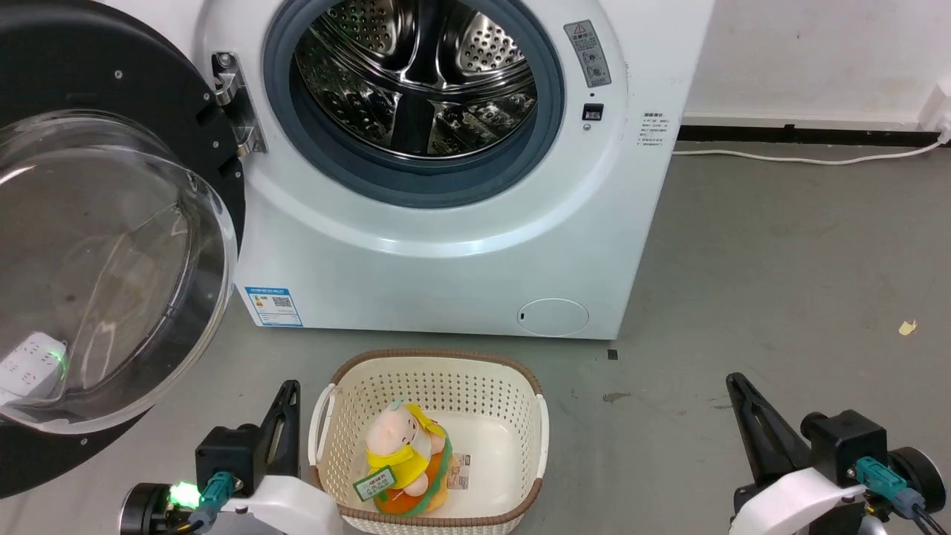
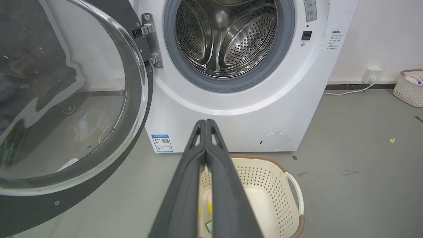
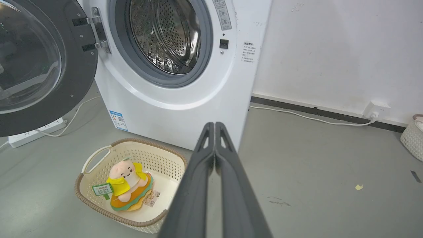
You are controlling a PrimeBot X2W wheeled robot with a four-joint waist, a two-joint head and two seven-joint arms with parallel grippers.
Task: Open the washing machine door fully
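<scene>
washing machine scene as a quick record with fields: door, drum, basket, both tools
washing machine door: wide open at the head view's left, glass bowl facing the robot
washing machine: white front-loader, opening uncovered
drum: perforated steel, in plain sight
basket: cream, on the floor before the machine, holds a plush toy
left tool: shut, holding nothing, apart from the door
right tool: shut, holding nothing
</scene>
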